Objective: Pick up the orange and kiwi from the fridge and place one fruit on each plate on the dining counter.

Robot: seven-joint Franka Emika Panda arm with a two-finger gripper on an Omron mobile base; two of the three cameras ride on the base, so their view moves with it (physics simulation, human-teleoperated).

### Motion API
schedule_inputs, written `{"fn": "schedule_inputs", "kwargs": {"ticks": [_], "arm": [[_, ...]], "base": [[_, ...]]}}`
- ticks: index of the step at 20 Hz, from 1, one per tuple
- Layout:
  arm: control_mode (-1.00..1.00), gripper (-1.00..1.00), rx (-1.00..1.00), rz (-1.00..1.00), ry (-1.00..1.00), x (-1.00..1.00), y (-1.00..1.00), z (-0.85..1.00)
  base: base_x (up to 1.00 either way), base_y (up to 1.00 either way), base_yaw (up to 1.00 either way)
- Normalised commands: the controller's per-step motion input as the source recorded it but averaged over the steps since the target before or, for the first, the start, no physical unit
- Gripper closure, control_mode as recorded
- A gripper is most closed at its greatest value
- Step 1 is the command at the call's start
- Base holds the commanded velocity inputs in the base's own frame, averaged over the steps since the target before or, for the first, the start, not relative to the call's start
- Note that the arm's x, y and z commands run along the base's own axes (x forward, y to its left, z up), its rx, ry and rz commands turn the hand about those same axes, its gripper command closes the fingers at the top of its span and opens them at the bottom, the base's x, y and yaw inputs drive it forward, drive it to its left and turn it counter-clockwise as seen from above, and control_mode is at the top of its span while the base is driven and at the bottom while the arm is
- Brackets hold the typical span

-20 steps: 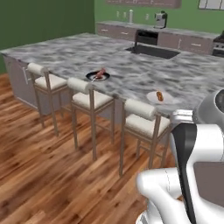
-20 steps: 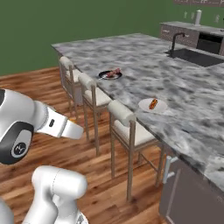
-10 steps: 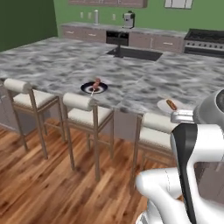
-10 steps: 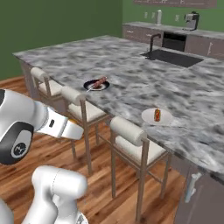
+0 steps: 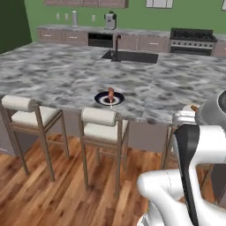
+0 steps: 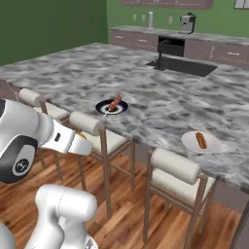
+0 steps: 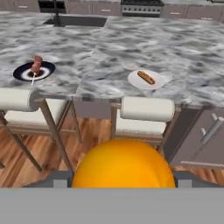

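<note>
A bright orange point(image 7: 122, 164) bulges large between my fingertips in the hand view, and my gripper point(image 7: 120, 179) is shut on it. The gripper point(image 6: 80, 144) hangs over the wooden floor, short of the stools. On the marbled dining counter point(image 5: 53, 75) point(image 6: 73, 73) lies a dark plate point(image 5: 109, 98) point(image 6: 112, 106) point(image 7: 34, 71) with a meat skewer. To its right sits a white plate point(image 6: 201, 141) point(image 7: 146, 79) with a hot dog. The kiwi and the fridge are out of view.
Padded stools point(image 5: 102, 125) point(image 6: 175, 172) point(image 7: 146, 114) line the counter's near side, between me and the plates. A sink point(image 5: 129, 56) is set in the counter's far side. A stove point(image 5: 191, 40) and a coffee machine point(image 6: 187, 23) stand along the back wall.
The whole picture has shifted: the base has moved, so the counter now lies squarely ahead with both plates nearer. The orange stays in the gripper.
</note>
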Motion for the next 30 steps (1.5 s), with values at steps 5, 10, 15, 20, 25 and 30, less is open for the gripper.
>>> {"fn": "schedule_inputs", "kwargs": {"ticks": [5,10,15,20,25,30], "arm": [[1.00,1.00,0.00,0.00,0.00,0.00,0.00,0.00],[1.00,1.00,0.00,0.00,0.00,0.00,0.00,0.00],[1.00,1.00,0.00,0.00,0.00,0.00,0.00,0.00],[1.00,1.00,0.00,0.00,0.00,0.00,0.00,0.00],[-1.00,1.00,0.00,-0.01,0.05,0.20,0.00,-0.03],[-1.00,1.00,0.09,0.00,0.36,1.00,-0.27,-0.23]], "base": [[0.84,1.00,-0.36],[0.99,0.94,-0.37],[0.98,0.85,-0.39],[0.97,0.68,-0.36],[0.80,0.10,-0.15],[0.00,0.00,0.00]]}}
